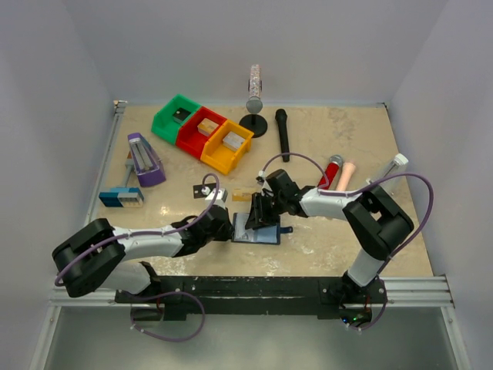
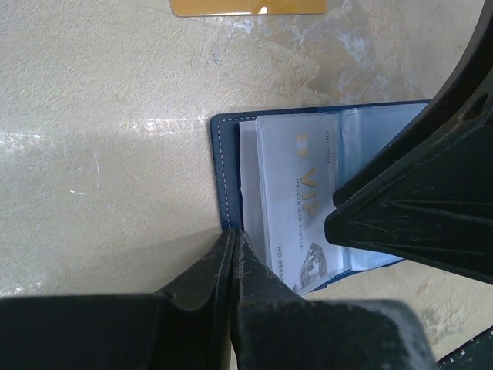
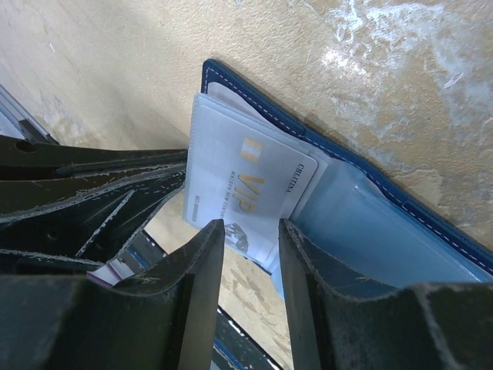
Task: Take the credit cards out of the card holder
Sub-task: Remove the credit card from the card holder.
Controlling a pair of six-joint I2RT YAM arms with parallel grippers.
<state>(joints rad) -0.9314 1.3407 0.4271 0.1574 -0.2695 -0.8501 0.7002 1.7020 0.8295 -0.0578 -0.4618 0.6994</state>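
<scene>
The card holder (image 1: 258, 231) lies open on the table, dark blue with pale pockets (image 3: 385, 231). A silvery grey credit card (image 2: 300, 196) marked VIP sticks partly out of a clear pocket (image 3: 246, 185). My left gripper (image 2: 233, 231) is shut, its tips pinched on the holder's stitched edge (image 2: 218, 169). My right gripper (image 3: 248, 231) hovers open over the card's lower edge, one finger on each side of its corner. A tan-gold card (image 2: 248, 7) lies on the table beyond the holder (image 1: 243, 195). A black card (image 1: 202, 190) lies further left.
Green (image 1: 176, 117), red (image 1: 202, 129) and yellow (image 1: 227, 146) bins stand at the back left. A purple stapler-like block (image 1: 145, 160) and a blue-grey block (image 1: 121, 197) sit left. A black microphone (image 1: 283, 132), a round stand (image 1: 254, 116) and a red marker (image 1: 331, 171) lie behind.
</scene>
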